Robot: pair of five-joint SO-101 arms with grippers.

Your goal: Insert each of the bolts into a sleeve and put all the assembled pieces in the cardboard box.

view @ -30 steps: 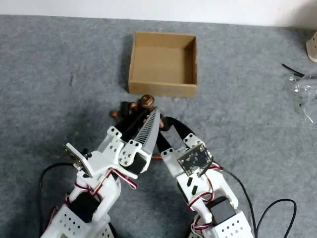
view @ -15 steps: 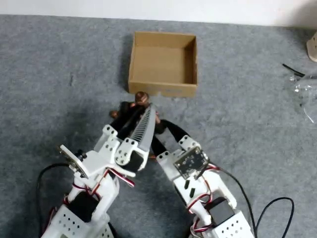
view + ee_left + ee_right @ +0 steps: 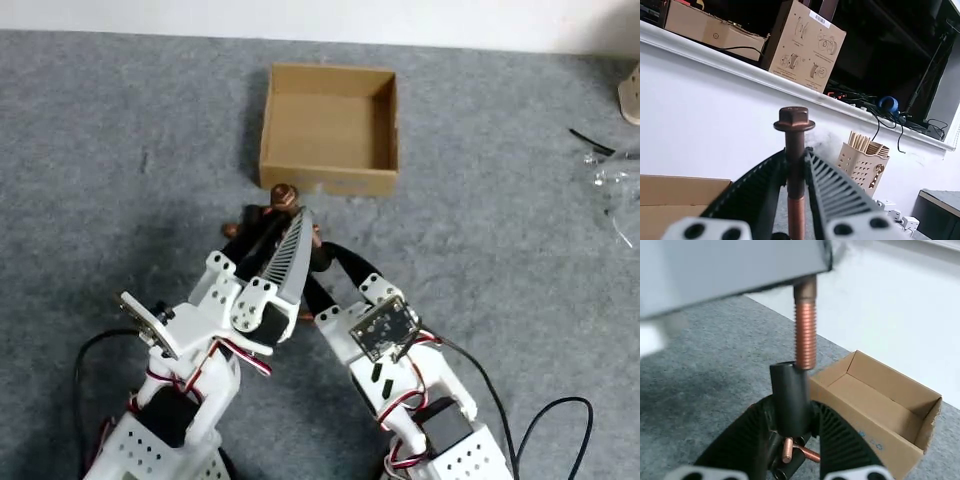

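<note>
left jaws: pinching bolt [image 3: 794,125], head up
right jaws: pinching black sleeve [image 3: 789,390], upright
bolt tip: at sleeve's top edge

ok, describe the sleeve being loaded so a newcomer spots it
In front of the cardboard box, find the right gripper. The sleeve is the black tube upright in it, the tip of a copper bolt at its top; loose pieces lie below.
</note>
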